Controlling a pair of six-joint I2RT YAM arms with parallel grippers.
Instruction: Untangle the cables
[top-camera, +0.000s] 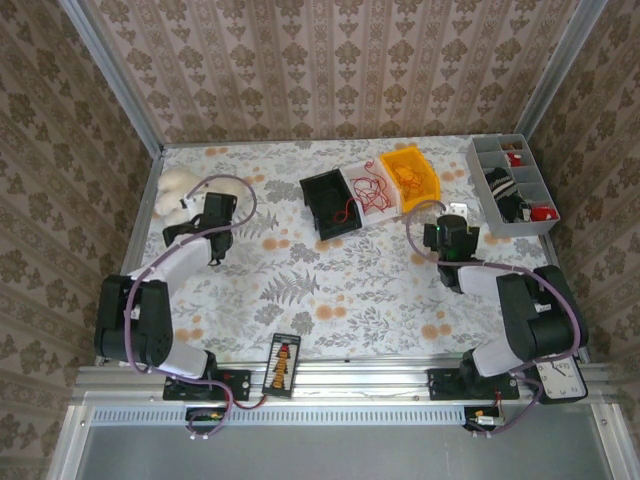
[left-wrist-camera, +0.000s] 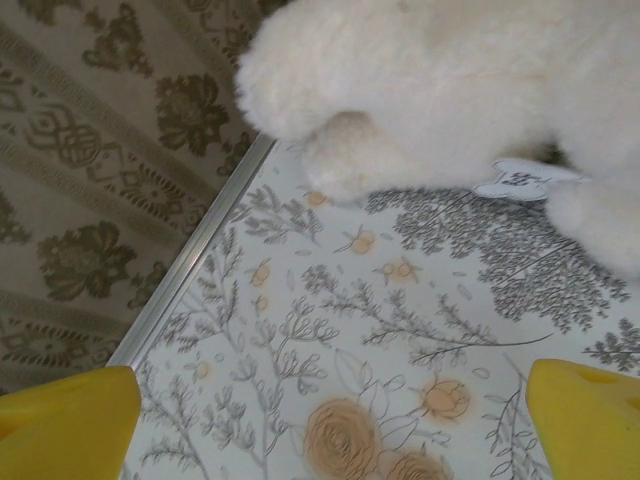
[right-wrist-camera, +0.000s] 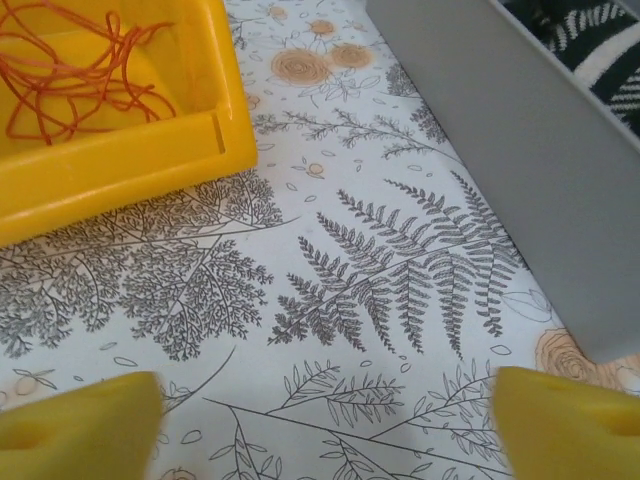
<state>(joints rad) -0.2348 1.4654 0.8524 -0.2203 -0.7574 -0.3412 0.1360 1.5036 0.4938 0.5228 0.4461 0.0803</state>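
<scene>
Left hand with fingers spread wide, right hand with fingers spread wide

Left arm: black joints, white links.
Right arm: black joints, white link.
Arm cables: purple-grey, ran in loose loops.
Left tool: wore yellow pads.
Right tool: wore yellow pads.

You've got damask wallpaper on all three sides, beige and brown stripes with floral medallions, so your backdrop is pretty busy. Your table has a white cover printed with grey ferns and orange roses. Aluminium posts run up at the back corners, and a ribbed rail runs along your near edge, with a plain grey panel below it. The light is soft and even, with only faint shadows.
</scene>
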